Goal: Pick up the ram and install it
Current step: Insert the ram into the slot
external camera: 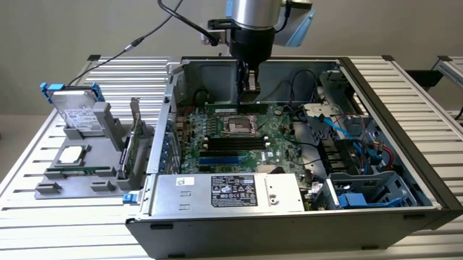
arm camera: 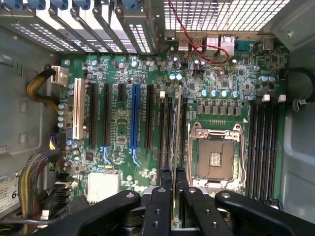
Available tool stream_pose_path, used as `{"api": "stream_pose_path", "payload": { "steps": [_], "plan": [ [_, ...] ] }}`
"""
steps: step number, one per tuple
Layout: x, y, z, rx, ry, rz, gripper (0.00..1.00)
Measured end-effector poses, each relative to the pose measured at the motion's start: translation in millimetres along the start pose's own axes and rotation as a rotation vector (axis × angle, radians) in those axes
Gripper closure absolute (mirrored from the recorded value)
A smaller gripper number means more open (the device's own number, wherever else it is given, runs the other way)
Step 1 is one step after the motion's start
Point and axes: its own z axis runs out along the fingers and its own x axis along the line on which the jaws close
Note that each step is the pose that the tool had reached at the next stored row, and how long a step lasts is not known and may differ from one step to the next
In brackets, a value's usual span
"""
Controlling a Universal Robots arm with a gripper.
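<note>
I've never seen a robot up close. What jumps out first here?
A robot hand hangs inside an open computer case, gripping a thin green ram stick over the motherboard, beside the empty processor socket. On the exterior view's left, a hard drive stands in a grey holder.

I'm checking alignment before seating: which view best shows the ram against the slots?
The wrist view. There the ram, clamped in the gripper, shows edge-on, running parallel to the black memory slots beside the CPU socket. The exterior view shows its long green side under the gripper, inside the case.
</note>
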Motion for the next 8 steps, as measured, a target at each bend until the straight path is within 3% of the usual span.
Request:
{"api": "stream_pose_path", "payload": {
  "steps": [8],
  "plan": [
    [-1.0,-0.8,14.7,0.0013,0.001,-0.019,0.86]
  ]
}}
